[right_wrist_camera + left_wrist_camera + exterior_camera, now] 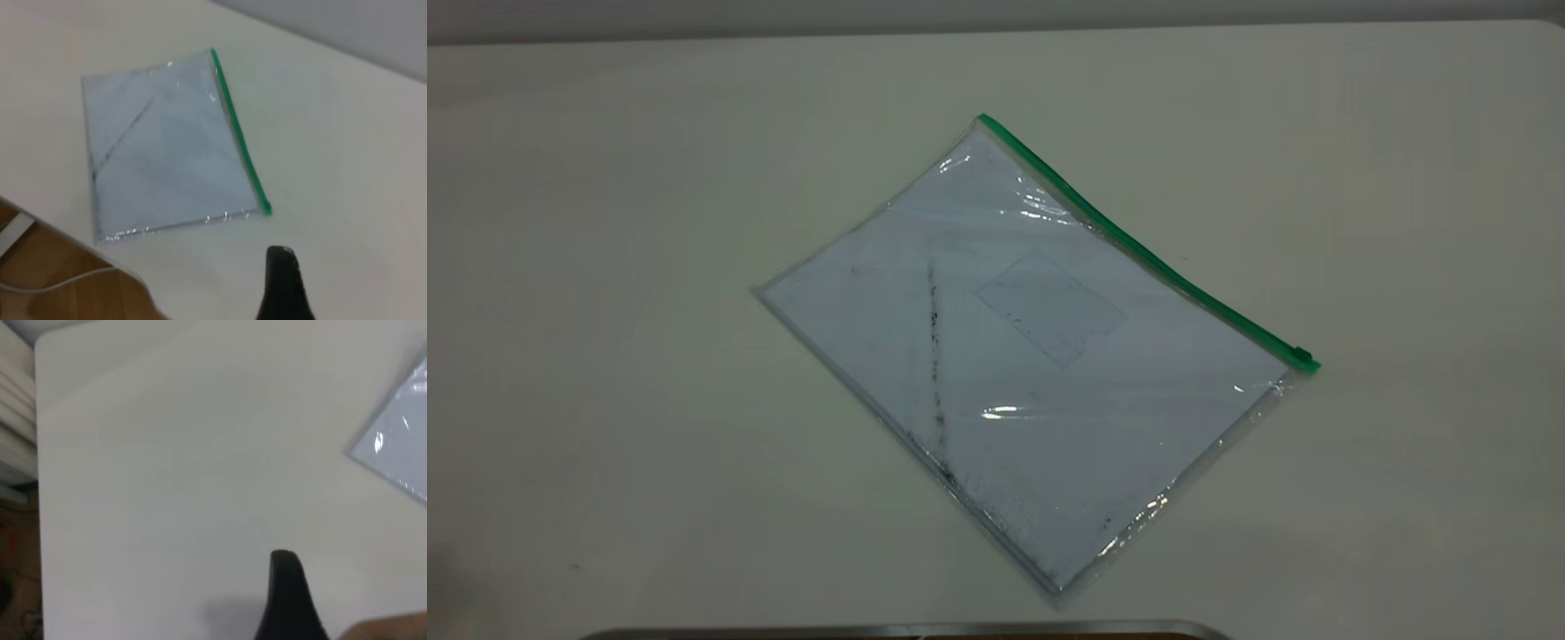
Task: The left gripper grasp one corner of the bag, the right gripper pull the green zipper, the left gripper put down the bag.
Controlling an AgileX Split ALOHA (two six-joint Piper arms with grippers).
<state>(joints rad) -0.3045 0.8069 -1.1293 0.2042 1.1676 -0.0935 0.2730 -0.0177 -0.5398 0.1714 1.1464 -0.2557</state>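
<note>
One bag (1032, 356) with one green zipper (1138, 244) lies flat on the counter (605, 267); each hand's state can't be told, one finger (288, 600) showing

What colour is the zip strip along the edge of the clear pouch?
The green zipper is bright green along the bag; the exterior view shows it best.

Exterior camera steeply overhead, both wrist cameras angled down at table (605, 267), all sharing the bag (1032, 356).
</note>
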